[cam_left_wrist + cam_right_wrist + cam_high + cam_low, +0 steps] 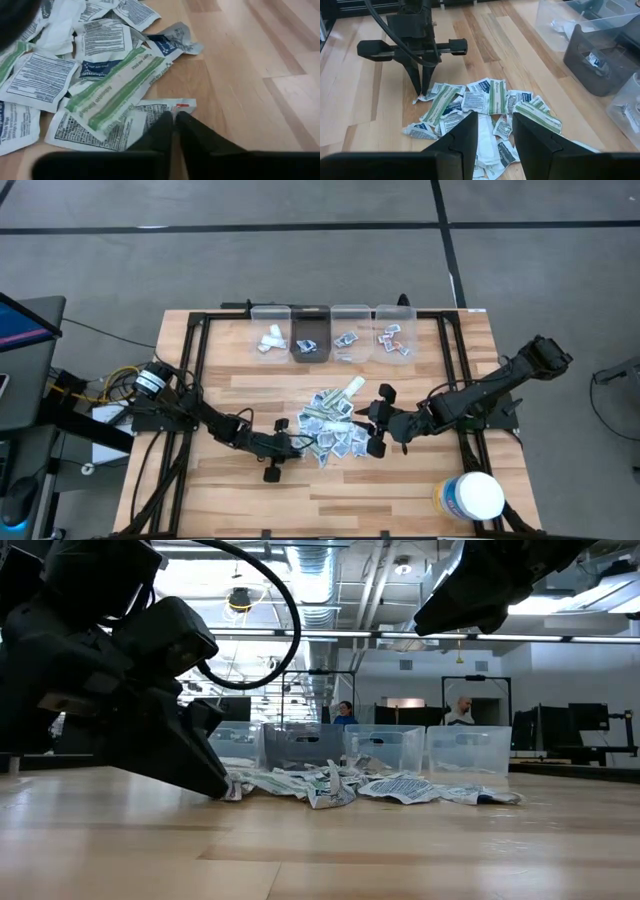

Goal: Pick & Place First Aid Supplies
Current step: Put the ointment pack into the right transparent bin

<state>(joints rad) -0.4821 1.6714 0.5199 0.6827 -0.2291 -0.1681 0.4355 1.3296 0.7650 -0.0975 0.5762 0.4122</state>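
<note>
We see the first aid supplies (330, 430) as a loose heap of small flat white packets with fine black print, some with blue or green bands, overlapping mid-surface between the two arms; there are too many to count exactly. A few more lie in the three clear bins (330, 330) and one dark grey bin at the far edge of the wooden surface (400, 490). One white tub (470, 497) with a yellow label stands near the front right corner, well apart from the heap.

The left gripper (175, 120) sits low at the heap's left edge, its jaws pressed together on the corner of a red-marked packet (172, 106). The right gripper (492, 120) hovers over the heap's right side, jaws apart with nothing between them. Nothing stands between heap and bins.
</note>
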